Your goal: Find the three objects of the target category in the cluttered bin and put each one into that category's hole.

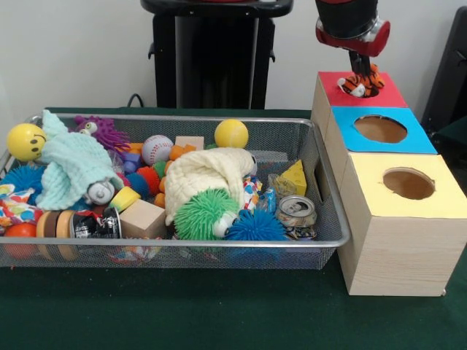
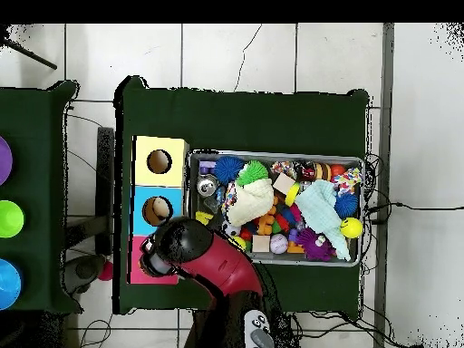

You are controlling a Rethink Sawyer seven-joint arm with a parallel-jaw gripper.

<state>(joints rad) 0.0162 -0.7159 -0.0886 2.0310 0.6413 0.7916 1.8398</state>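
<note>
You saw the end effector [image 1: 363, 82] clamped on a tiger toy [image 1: 363, 85] over the red box [image 1: 387, 96] — the mesh bin [image 1: 321, 189] alongside was crowded.

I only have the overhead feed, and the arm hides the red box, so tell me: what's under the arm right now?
Observer: From the front, the gripper hangs over the red box, with a striped tiger toy directly beneath it.
Operator: Has the toy dropped in?
Observer: Not yet. It sits at the top of the box, and most of it shows above the surface.
Operator: Can you see that box's opening?
Observer: Partly, the toy covers most of it.
</note>
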